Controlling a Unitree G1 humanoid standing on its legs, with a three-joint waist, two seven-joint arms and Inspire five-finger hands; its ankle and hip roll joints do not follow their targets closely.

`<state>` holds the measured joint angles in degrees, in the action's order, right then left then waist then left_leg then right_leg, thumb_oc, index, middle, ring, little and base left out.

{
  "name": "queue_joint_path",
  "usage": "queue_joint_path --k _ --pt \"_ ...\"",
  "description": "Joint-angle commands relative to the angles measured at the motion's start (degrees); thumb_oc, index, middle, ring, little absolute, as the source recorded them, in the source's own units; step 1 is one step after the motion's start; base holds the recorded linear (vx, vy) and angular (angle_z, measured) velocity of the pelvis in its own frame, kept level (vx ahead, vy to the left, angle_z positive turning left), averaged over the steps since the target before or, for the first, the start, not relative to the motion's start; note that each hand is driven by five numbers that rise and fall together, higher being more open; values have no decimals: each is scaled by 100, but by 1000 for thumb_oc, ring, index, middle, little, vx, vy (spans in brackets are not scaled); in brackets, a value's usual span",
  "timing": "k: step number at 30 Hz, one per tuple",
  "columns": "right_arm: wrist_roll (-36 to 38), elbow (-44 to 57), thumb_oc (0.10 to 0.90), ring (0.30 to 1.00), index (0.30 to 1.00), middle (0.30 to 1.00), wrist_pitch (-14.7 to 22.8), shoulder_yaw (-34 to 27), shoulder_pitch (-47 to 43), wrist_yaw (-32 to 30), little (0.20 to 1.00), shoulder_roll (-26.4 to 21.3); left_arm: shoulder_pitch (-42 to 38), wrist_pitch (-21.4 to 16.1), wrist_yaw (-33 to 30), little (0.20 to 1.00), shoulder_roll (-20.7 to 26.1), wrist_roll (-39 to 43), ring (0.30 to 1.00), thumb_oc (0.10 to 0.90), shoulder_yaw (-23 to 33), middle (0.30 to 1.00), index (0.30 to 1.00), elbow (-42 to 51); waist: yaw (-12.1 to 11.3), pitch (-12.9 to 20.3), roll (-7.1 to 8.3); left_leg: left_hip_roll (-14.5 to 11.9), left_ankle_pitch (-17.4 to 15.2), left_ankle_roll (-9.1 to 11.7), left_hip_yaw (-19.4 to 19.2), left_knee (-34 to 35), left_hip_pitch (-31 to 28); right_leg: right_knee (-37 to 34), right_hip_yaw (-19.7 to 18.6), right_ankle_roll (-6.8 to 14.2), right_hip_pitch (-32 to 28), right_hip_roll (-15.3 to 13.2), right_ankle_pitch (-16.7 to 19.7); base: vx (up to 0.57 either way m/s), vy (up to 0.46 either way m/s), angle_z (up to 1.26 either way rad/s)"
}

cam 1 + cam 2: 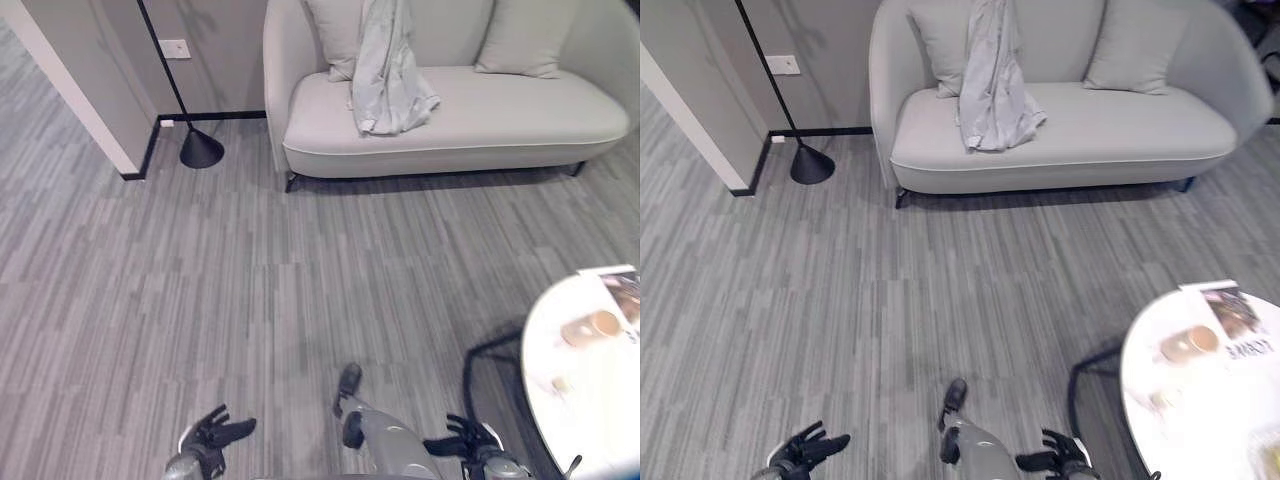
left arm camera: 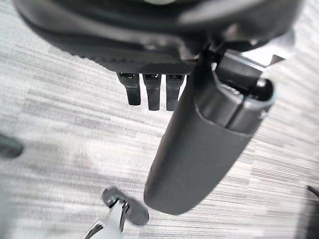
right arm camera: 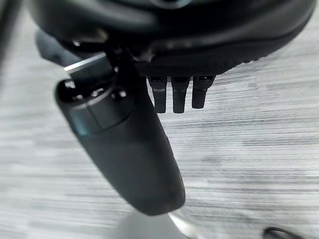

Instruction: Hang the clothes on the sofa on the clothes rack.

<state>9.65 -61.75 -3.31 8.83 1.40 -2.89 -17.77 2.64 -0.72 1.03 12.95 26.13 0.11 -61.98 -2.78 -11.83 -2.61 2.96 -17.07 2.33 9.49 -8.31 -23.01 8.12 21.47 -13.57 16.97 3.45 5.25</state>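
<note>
I am far from the sofa (image 1: 470, 130), so the big risk is the walk. The round white table (image 1: 1200, 420) sits at the lower right of the frame, very near my right hand (image 1: 1055, 462). If I swing that arm or turn too fast, I could bump the table and knock over the cup (image 1: 1190, 343) on it. The black floor lamp (image 1: 200, 148) stands at the upper left, just beside the sofa's end, and a wide step could tip it. I also see no clothes rack, so I may carry the shirt the wrong way.

The light grey shirt (image 1: 385, 75) hangs over the sofa back and spills onto the seat, at the top middle of the frame, next to 1 of the 2 pillows (image 1: 520, 38). It is well apart from both hands, with a wide stretch of grey striped floor (image 1: 250, 290) between.

My left hand (image 1: 215, 435) is at the bottom left and my right hand at the bottom right. Both are loose, fingers spread, holding nothing. In the wrist views the fingers look straight, I think.
</note>
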Motion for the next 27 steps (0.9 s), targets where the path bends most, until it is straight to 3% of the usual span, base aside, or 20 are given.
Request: queue_joint_path --k 1,2,3,5,7,8,9,10,11,12,14,15,17,18,21,22,23,25,26,27 --pt "143 416 800 900 900 900 258 -103 70 -152 900 -200 49 -191 57 900 419 -140 900 800 -212 900 900 209 93 119 267 -944 1377 32 45 -611 641 -1312 -310 1773 -1021 -479 178 652 -243 67" --pt "143 417 800 900 900 900 258 -103 71 -152 900 -202 50 -191 56 900 418 -140 900 800 -212 900 900 210 101 121 260 -949 1364 33 54 -632 652 -1312 -301 1772 -1022 -475 176 823 -346 32" --pt "271 478 800 900 900 900 297 -166 120 -188 900 -252 74 -149 77 900 414 -129 900 800 -262 900 900 299 79 44 325 -1180 2166 34 -148 -2199 1307 -1312 -350 1460 -1432 -403 -153 368 -182 37" --pt "295 475 800 900 900 900 275 -174 74 -252 900 -304 92 -115 32 900 434 -139 900 800 -226 900 900 315 -16 -21 393 -1329 2282 -109 -301 -2807 1648 -1312 -447 1290 -1675 -325 -374 434 -263 26" --pt "351 453 800 900 900 900 246 -181 -77 -299 900 -384 19 -106 -19 900 449 -67 900 800 -231 900 900 363 -253 -221 474 -1008 1755 -363 -285 -3538 2476 -1312 -723 1234 -2000 -322 -611 321 -164 -23" --pt "351 453 800 900 900 900 246 -181 -77 -299 900 -384 19 -106 -19 900 449 -67 900 800 -231 900 900 363 -253 -221 474 -1008 1755 -363 -285 -3538 2476 -1312 -723 1234 -2000 -322 -611 394 -75 -69" --pt "427 552 800 900 900 900 275 -185 -197 -318 900 -421 -27 -143 -32 900 430 24 900 800 -238 900 900 431 -467 -365 609 -593 1437 -441 -300 -3286 3134 -1312 -962 1258 -2282 -409 -749 441 -44 -83" --pt "456 660 800 900 900 900 309 -187 -244 -326 900 -460 -54 -160 -29 900 407 10 900 800 -273 900 900 415 -567 -447 607 -384 1322 -412 -270 -2574 3383 -1312 -1025 1278 -2420 -377 -853 719 10 -44" --pt "465 814 800 900 900 900 365 -155 -286 -321 900 -510 -31 -175 -14 900 357 29 900 800 -322 900 900 475 -729 -462 579 -132 1375 -311 -271 -1054 3334 -1312 -1120 1352 -2605 -360 -972 458 57 -2" --pt "465 814 800 900 900 900 365 -155 -286 -321 900 -510 -31 -176 -14 900 357 29 900 800 -322 900 900 475 -724 -461 594 -118 1416 -313 -271 -994 3313 -1312 -1115 1354 -2601 -377 -970 490 60 -4" --pt "422 912 800 900 900 900 393 -119 -313 -326 900 -539 59 -192 10 900 332 -14 900 800 -334 900 900 520 -853 -372 471 57 1876 -258 -273 555 3371 -1312 -1207 1338 -2858 -180 -1167 541 44 -57" --pt "436 944 800 900 900 900 453 -75 -360 -344 900 -520 129 -222 41 900 302 -70 900 800 -322 900 900 478 -953 -301 369 305 2054 -214 -551 1331 3678 -1312 -1394 1306 -3098 -21 -1334 656 74 -44" --pt "416 921 800 900 900 900 463 -78 -396 -368 900 -508 156 -219 42 900 312 -120 900 800 -319 900 900 389 -994 -296 367 387 2044 -169 -827 1331 3989 -1312 -1465 1290 -3246 19 -1419 540 74 -48" --pt "329 926 800 900 900 900 413 59 -522 -299 900 -398 192 -212 65 900 342 -93 900 800 -232 900 900 313 -1123 -166 344 355 2196 -224 -1004 1331 3911 -1312 -1789 1288 -3517 108 -1593 587 116 -84" --pt "209 928 800 900 900 900 405 170 -491 -247 900 -321 267 -227 31 900 356 -52 900 800 -153 900 900 258 -1203 26 458 397 2488 -288 -713 1331 3731 -1312 -1910 1331 -3626 24 -1662 569 124 -56" --pt "91 843 800 900 900 900 360 228 -439 -174 900 -241 349 -223 22 900 346 -4 900 800 -25 900 900 94 -1315 216 625 369 2633 -321 -668 1331 3559 -1312 -1993 1479 -3857 -195 -1581 450 80 -105" --pt "90 843 800 900 900 900 359 228 -438 -174 900 -240 349 -223 22 900 347 -4 900 800 -25 900 900 93 -1322 210 630 372 2630 -321 -676 1331 3551 -1312 -1997 1480 -3864 -202 -1584 689 149 -113" --pt "-111 630 800 900 900 900 304 290 -334 -77 900 -149 439 -209 -4 900 370 -69 900 800 57 900 900 -32 -1433 362 791 463 2506 -483 -545 1331 3209 -777 -1984 1745 -3915 -602 -1133 508 150 -51" --pt "-165 559 800 900 900 900 278 302 -323 -69 900 -134 440 -200 -17 900 376 -59 900 800 65 900 900 -13 -1458 379 807 479 2445 -536 -526 1331 3063 -264 -1915 1896 -3761 -746 -812 605 243 -70" --pt "-207 473 800 900 900 900 265 278 -291 -39 900 -160 420 -196 -27 900 403 -58 900 800 46 900 900 77 -1446 249 794 577 2195 -714 -449 1320 2696 1241 -1908 2171 -3257 -1024 233 408 190 -73"
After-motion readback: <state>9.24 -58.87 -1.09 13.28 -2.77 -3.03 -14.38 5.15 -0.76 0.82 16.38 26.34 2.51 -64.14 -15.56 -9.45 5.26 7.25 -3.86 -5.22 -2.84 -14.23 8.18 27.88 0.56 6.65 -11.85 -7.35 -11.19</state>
